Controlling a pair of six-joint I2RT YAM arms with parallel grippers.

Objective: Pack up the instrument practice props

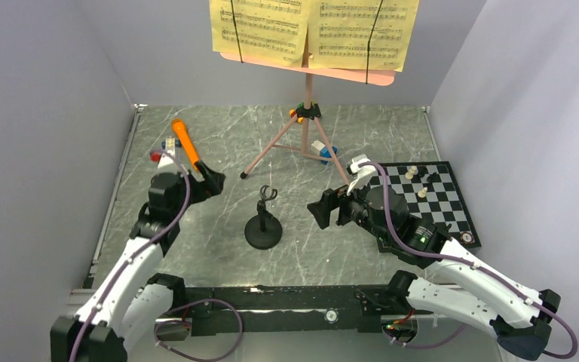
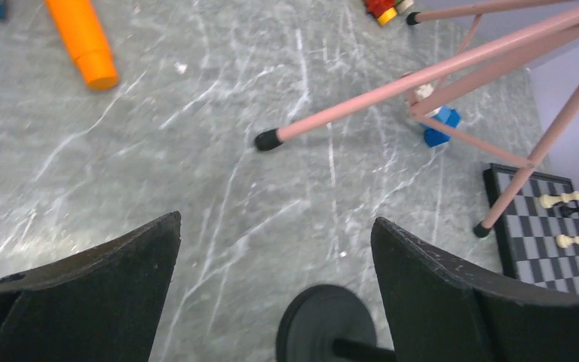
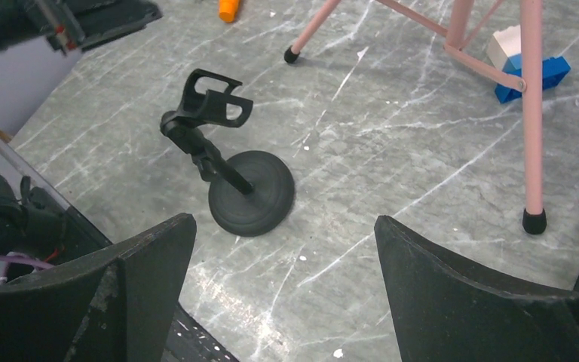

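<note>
Props are seen spread over the marbled desk [image 1: 392, 136], and none of them is packed yet. The left tool [image 1: 212, 181] is held low over the desk with its jaws spread wide and nothing between them. The orange microphone [image 1: 186, 143] lies just beyond it toward the far left, so this pose is judged to suit a reach for the microphone. The right tool [image 1: 323, 207] is likewise wide open and empty. It is pointed at the small black mic stand [image 1: 263, 226], which stands upright on its round base between the two tools, its clip unfilled. The pink music stand [image 1: 308, 98] is set on its tripod legs at the far middle of the desk. The yellow sheet-music pages [image 1: 313, 26] are held against its tray by two dark bands.

Blue-and-white toy blocks [image 1: 324, 149] are lodged among the tripod legs, and a second cluster of small blocks [image 1: 169, 142] lies just beside the microphone, where a grasp could be crowded. The chessboard [image 1: 430, 200], with a few pieces on it, lies at the right, partly under the right arm. In the left wrist view one tripod foot is planted just beside its edge. The splayed legs are judged the likeliest snag for either arm. No case or box for the props is shown.
</note>
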